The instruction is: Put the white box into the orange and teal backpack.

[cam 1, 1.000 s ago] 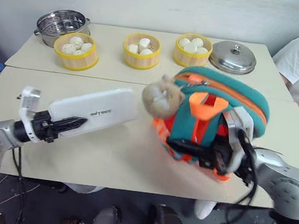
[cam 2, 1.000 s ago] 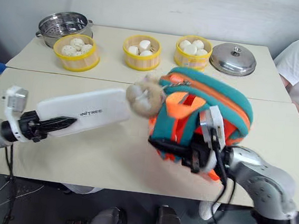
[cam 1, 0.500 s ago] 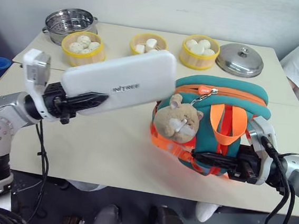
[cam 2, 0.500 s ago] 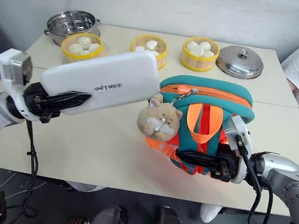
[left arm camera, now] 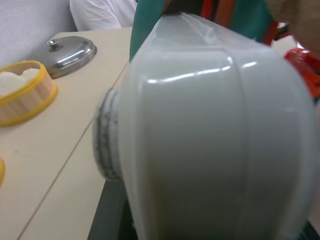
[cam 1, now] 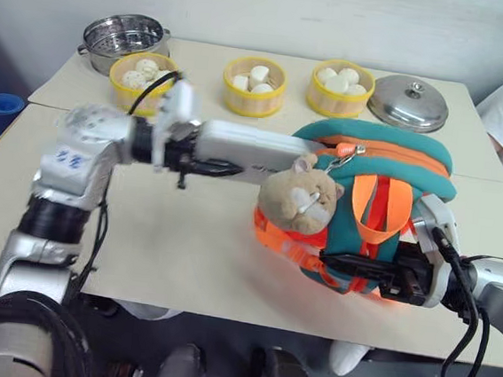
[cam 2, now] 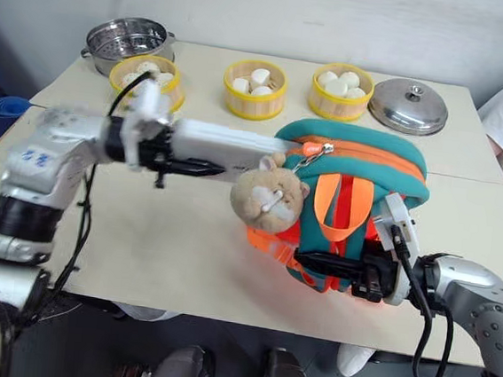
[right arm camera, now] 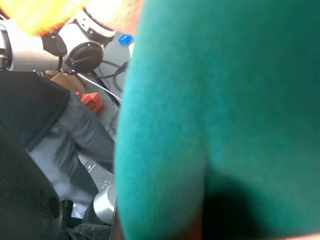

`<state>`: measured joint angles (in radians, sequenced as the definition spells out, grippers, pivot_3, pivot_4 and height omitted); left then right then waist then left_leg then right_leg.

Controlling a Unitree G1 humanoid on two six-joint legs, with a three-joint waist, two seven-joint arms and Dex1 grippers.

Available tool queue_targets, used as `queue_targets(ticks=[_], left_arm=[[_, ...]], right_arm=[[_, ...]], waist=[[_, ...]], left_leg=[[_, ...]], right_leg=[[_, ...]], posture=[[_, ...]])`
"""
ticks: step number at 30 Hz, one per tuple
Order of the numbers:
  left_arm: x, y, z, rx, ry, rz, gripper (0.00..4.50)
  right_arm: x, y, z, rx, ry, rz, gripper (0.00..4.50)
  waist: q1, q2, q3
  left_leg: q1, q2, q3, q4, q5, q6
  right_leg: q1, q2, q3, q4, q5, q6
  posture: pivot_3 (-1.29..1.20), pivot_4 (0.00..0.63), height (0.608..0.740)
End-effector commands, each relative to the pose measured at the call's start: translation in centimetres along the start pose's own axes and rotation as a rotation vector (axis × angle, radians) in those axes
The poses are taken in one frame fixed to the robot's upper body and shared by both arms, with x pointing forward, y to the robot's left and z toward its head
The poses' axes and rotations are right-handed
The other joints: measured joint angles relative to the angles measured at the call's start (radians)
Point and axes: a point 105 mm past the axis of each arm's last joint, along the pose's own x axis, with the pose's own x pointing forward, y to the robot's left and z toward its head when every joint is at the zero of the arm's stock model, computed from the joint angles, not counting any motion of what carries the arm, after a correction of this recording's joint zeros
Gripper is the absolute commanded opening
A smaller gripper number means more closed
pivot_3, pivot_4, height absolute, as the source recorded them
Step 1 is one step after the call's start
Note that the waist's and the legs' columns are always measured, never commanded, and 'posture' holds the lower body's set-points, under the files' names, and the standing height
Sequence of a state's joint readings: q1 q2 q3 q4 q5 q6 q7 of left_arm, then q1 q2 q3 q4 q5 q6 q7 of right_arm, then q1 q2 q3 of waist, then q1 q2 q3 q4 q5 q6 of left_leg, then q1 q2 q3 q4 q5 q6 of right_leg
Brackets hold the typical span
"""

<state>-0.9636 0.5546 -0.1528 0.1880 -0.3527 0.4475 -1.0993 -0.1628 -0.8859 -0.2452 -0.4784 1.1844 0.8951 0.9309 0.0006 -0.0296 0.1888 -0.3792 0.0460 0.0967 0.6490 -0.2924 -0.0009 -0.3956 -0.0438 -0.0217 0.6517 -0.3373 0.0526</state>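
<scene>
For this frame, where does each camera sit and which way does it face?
Left and right eye: head, looking forward and down at the table; both arms show, left end effector holding the white box, right end effector at the backpack.
Left wrist: along the white box toward the backpack.
Right wrist: pressed against the backpack's teal fabric.
Shared: the backpack shows in every view.

Three yellow steamer baskets point(cam 1: 254, 86) of white buns, one steel steamer pot point(cam 1: 122, 33), one steel lid point(cam 1: 410, 102), one orange and teal backpack point(cam 1: 366, 200), one white box point(cam 1: 246, 152), one plush charm point(cam 1: 301, 196).
</scene>
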Motion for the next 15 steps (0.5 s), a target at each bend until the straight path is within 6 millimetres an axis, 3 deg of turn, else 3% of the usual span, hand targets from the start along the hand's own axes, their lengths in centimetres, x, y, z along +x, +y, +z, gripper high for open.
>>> queue_targets(ticks=[1, 6, 9, 12, 15], left_arm=[[3.2, -0.3, 2.4, 0.007, -0.052, -0.051, 1.35], [8.8, -1.7, 2.7, 0.049, -0.078, -0.176, 1.35], [10.5, -2.2, 2.6, 0.029, -0.13, -0.203, 1.35], [10.8, -1.5, 1.6, -0.131, -0.124, -0.183, 2.12], [9.1, -1.4, 1.1, -0.151, -0.128, -0.203, 2.95]], right_arm=[[0.2, 0.5, 0.2, -0.02, -0.003, 0.023, 0.02], [0.4, 0.6, 0.1, -0.016, -0.008, 0.02, 0.02], [0.6, 0.7, 0.0, -0.018, -0.009, 0.022, 0.02], [0.7, 0.8, -0.1, -0.023, -0.019, 0.01, 0.0], [0.7, 0.7, -0.1, -0.028, -0.032, -0.014, 0.0]], waist=[[0.0, 0.0, 0.0], [-0.001, 0.0, 0.0], [-0.002, 0.0, 0.0], [-0.003, 0.0, 0.0], [-0.006, 0.0, 0.0]], left_leg=[[-0.002, 0.0, 0.0, 0.001, 0.0, 0.0], [-0.012, -0.001, 0.001, 0.005, 0.004, -0.005], [-0.012, 0.0, 0.002, 0.004, 0.004, -0.006], [-0.011, 0.0, 0.002, 0.004, 0.005, -0.005], [-0.01, 0.0, 0.002, 0.004, 0.005, -0.002]], right_leg=[[-0.001, 0.0, 0.0, 0.0, 0.0, 0.001], [-0.012, 0.0, 0.001, 0.002, 0.0, 0.002], [-0.014, 0.001, 0.001, 0.002, 0.0, 0.002], [-0.014, 0.002, 0.003, 0.003, 0.0, 0.002], [-0.014, 0.002, 0.003, 0.005, 0.0, 0.001]], posture=[[0.0, 0.15, 0.74], [0.0, 0.15, 0.74], [0.0, 0.15, 0.74], [0.0, 0.15, 0.74], [0.0, 0.15, 0.74]])
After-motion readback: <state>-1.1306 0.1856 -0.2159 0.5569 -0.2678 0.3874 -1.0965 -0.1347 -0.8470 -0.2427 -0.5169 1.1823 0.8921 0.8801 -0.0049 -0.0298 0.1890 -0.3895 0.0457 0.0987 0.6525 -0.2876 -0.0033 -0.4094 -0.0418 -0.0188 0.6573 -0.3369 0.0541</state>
